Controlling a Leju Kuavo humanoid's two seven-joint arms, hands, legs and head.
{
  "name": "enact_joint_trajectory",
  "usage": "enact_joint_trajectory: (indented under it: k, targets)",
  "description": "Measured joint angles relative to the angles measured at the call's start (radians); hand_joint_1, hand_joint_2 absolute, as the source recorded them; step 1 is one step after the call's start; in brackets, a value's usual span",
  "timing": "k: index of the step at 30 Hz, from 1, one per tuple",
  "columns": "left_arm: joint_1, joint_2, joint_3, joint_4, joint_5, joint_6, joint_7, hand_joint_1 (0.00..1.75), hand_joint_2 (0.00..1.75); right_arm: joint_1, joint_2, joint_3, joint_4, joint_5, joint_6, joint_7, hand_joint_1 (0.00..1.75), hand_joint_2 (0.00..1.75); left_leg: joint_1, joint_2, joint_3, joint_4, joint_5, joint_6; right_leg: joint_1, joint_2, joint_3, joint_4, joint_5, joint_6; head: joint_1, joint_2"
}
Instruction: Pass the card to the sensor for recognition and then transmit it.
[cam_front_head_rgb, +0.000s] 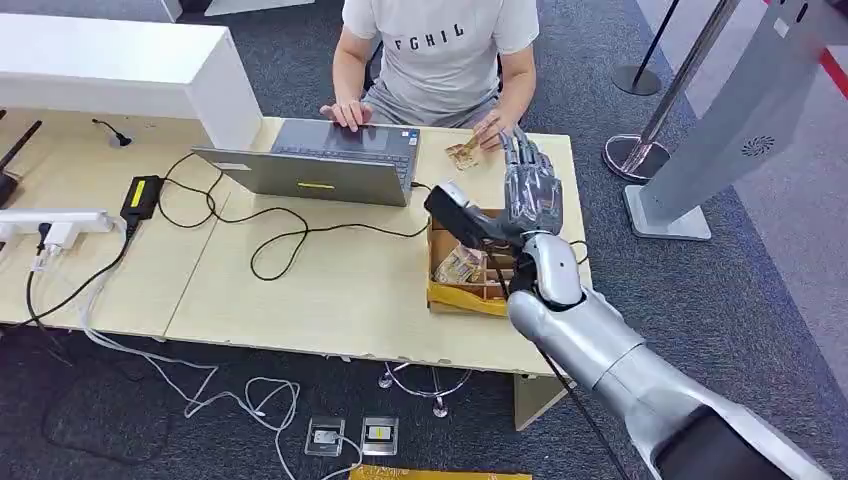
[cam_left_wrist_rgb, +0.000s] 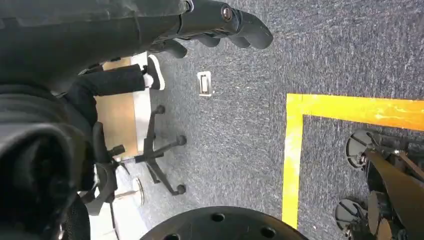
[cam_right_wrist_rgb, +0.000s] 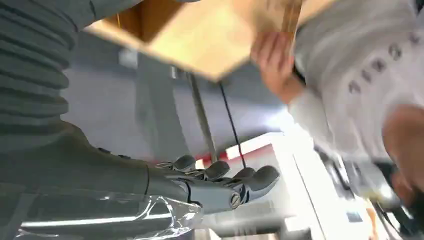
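A tan card (cam_front_head_rgb: 462, 153) lies at the table's far edge under the fingers of a seated person's hand (cam_front_head_rgb: 490, 128). The right wrist view shows that hand (cam_right_wrist_rgb: 272, 60) at the table corner, with the card (cam_right_wrist_rgb: 291, 17) beside it. My right hand (cam_front_head_rgb: 530, 185) is raised above the table just right of the card, fingers stretched toward the person and holding nothing; its fingers (cam_right_wrist_rgb: 225, 180) are straight and apart. Below it stands a small cardboard box (cam_front_head_rgb: 445, 296) with several cards. My left hand (cam_left_wrist_rgb: 220, 22) hangs over the carpet, empty, its fingers loosely bent.
A grey laptop (cam_front_head_rgb: 320, 165) stands in front of the person, with black cables and a power brick (cam_front_head_rgb: 141, 195) to its left. A white kiosk (cam_front_head_rgb: 740, 130) and barrier posts (cam_front_head_rgb: 640, 150) stand right of the table. A white partition (cam_front_head_rgb: 110, 65) is at the far left.
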Motion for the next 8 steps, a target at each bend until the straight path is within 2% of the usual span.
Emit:
enact_joint_trajectory:
  k: [3, 4, 6, 8]
  targets:
    - [0.001, 0.0, 0.0, 0.0, 0.004, -0.012, -0.004, 0.0, 0.0, -0.021, -0.02, -0.061, 0.05, -0.337, 0.024, -0.045, 0.0, 1.75, 0.0, 0.0, 0.0, 0.0, 0.0, 0.0, 0.0, 0.0, 0.0, 0.0, 0.0, 0.001, 0.0, 0.0]
    - [0.001, 0.0, 0.0, 0.0, 0.005, -0.015, -0.009, 0.0, 0.0, -0.026, -0.031, -0.088, 0.073, -0.486, 0.037, -0.065, 0.0, 1.75, 0.0, 0.0, 0.0, 0.0, 0.0, 0.0, 0.0, 0.0, 0.0, 0.0, 0.001, 0.001, 0.0, 0.0]
    - [0.002, 0.004, 0.0, 0.0, 0.005, -0.021, -0.011, 0.0, 0.0, -0.028, -0.067, -0.163, 0.117, -0.776, 0.081, -0.137, 0.0, 1.75, 0.0, -0.002, 0.0, 0.001, 0.0, 0.0, -0.001, -0.002, 0.0, 0.0, 0.001, 0.001, 0.0, 0.0]
    - [0.002, 0.006, 0.0, 0.0, 0.005, -0.025, -0.011, 0.0, 0.0, -0.028, -0.099, -0.23, 0.163, -0.922, 0.095, -0.185, 0.0, 1.75, -0.001, -0.003, -0.002, 0.002, 0.0, 0.0, -0.001, -0.003, 0.0, 0.0, 0.001, 0.001, 0.0, 0.0]
